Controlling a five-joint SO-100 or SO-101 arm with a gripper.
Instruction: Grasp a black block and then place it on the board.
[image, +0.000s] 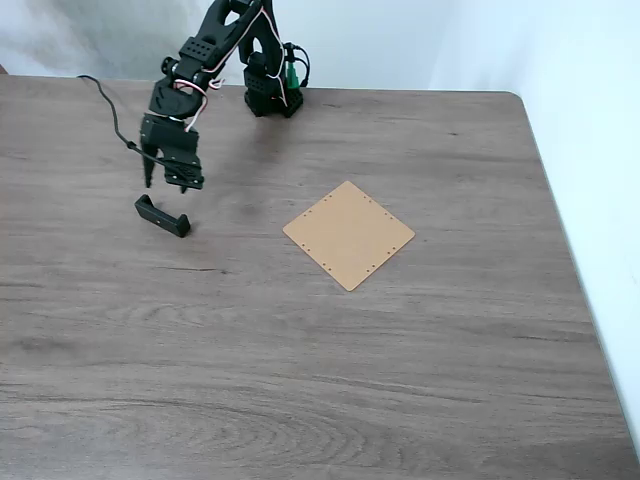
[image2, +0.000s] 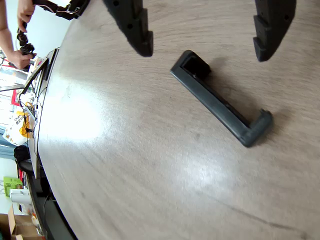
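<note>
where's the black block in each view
Fixed view: the black block lies at left on the table, just below the open gripper, well left of the board.
Wrist view: the block lies diagonally at upper right, below the fingertips.
Shared landmark: the gripper above the block.

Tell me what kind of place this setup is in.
Probably a hobby workshop or lab: a small arm's gripper over a wood-grain table against a white wall, with a person's hands and cluttered shelves beyond the table's edge in the wrist view.
</note>
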